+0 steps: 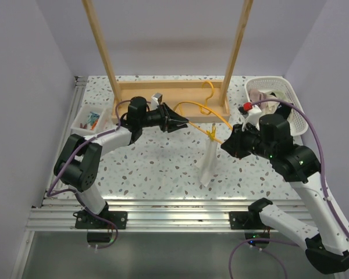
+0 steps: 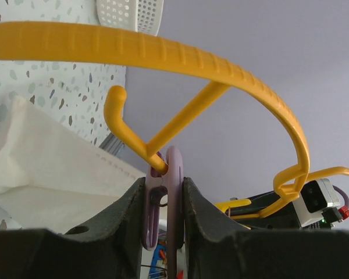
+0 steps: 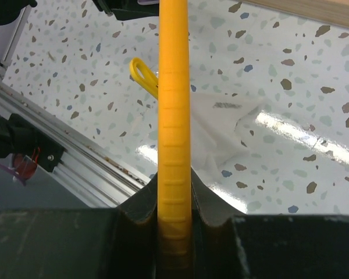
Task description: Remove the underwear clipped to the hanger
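The right claw (image 3: 174, 210) clamps the hanger (image 3: 174, 87); the left claw (image 2: 164, 189) pinches its purple clip (image 2: 175, 168); the underwear (image 1: 208, 164) dangles.

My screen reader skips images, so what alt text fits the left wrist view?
The left gripper pinches a purple clip on the yellow hanger, whose curved bar arcs overhead; the white underwear shows at left.

Lab cell: aluminium rails (image 1: 174, 216), plain walls (image 1: 23, 70)
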Robot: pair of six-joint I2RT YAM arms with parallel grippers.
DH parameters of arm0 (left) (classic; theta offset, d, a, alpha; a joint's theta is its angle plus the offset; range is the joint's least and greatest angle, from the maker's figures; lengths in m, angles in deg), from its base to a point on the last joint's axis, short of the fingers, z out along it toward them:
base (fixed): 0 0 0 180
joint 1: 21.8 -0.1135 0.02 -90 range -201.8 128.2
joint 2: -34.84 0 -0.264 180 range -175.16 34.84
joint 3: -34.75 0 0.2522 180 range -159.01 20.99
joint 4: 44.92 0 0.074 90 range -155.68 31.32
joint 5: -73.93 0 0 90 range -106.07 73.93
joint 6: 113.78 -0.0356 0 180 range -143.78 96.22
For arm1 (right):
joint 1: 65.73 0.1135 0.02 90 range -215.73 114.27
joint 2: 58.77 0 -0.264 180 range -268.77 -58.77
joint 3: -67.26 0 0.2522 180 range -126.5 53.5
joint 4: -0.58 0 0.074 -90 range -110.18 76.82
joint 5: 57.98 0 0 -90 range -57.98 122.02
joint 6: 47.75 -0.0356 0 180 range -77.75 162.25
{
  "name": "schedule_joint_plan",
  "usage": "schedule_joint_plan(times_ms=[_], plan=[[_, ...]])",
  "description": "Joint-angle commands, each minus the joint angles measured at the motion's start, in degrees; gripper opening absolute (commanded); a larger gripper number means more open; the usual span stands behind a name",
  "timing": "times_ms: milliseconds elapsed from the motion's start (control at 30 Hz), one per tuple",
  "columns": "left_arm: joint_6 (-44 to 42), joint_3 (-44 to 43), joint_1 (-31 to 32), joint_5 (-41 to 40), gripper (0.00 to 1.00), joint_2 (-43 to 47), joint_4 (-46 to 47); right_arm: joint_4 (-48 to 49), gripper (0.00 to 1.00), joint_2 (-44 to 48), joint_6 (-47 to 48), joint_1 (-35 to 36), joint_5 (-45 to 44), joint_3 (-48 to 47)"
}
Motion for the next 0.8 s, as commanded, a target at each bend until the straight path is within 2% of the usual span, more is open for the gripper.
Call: schedule_joint_plan(times_ms=[0, 133, 267, 400, 433, 533, 567, 733, 767], plan=[[0.9, 0.0, 0.0, 1.9, 0.0, 0.7, 4.6, 3.0, 0.0, -1.3, -0.1, -0.1, -4.8, -1.5], [-4.8, -1.1, -0.1, 1.2, 0.0, 2.0, -1.4, 3.1, 0.0, -1.6, -1.3, 0.0, -10.2, -1.3], [-18.5, -2.8, -0.3, -2.1, 0.0, 4.8, -16.6, 4.0, 0.0, -2.1, -3.7, 0.0, -13.6, -0.5], [-23.1, -0.4, -0.8, -4.5, 0.0, 9.5, -21.4, 6.0, 0.0, -2.1, -6.7, -0.1, -15.7, 0.6], [-22.4, 0.6, -0.9, -4.1, 0.0, 10.2, -20.5, 6.4, 0.0, -2.1, -7.1, 0.0, -15.8, 1.2], [-10.3, 8.5, -1.0, 0.4, 0.0, 11.9, -3.5, 7.3, 0.0, -2.7, -8.0, 0.0, -14.3, 2.1], [-3.7, 11.7, -0.8, 2.8, 0.0, 11.8, 6.6, 7.6, 0.0, -2.7, -8.3, 0.0, -13.7, 2.9], [2.2, 12.3, -0.5, 6.4, 0.0, 10.6, 17.1, 11.5, 0.0, -2.5, -9.4, -0.1, -11.1, 5.7], [6.1, 12.6, -0.5, 6.8, 0.0, 10.3, 20.1, 12.2, 0.0, -2.5, -10.0, 0.0, -11.0, 6.2]])
